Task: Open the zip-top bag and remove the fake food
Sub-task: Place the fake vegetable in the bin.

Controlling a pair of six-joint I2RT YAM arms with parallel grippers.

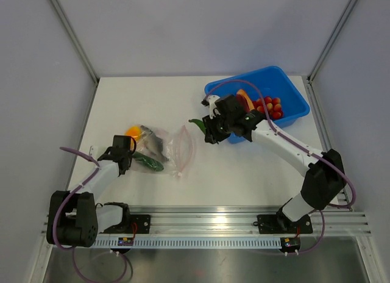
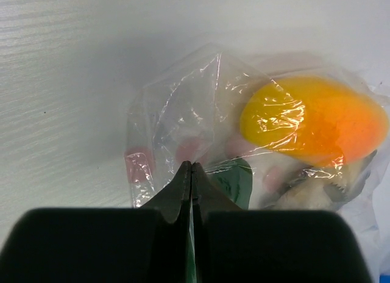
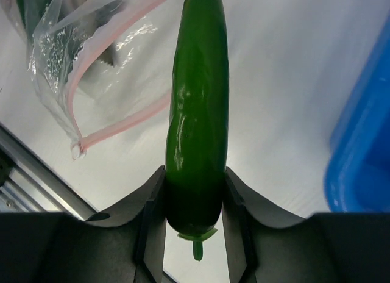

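"Green plastic in your right gripper (image 3: 195,173): what is that?"

"I am holding a green pepper (image 3: 198,94) there. My two fingers are clamping its stem end, and the tip is pointing away from me. It is hanging over the table (image 1: 140,100), between the zip-top bag (image 1: 167,146) and the blue bin (image 1: 298,95)."

"And the bag?"

"It is lying on the table with its mouth gaping toward my right arm, and the pink zip strip (image 3: 122,121) is making an open loop. A yellow-orange fruit (image 2: 311,118) and a grey piece (image 1: 155,141) are sitting inside, at the end near my left gripper (image 2: 192,168)."

"Is that one gripping?"

"Its fingers are pressing tight together, with the tips against the bag's film. Whether plastic is caught between them I cannot tell."

"And the bin?"

"Red tomatoes (image 1: 271,106) and an orange wedge (image 1: 245,100) are lying in it."
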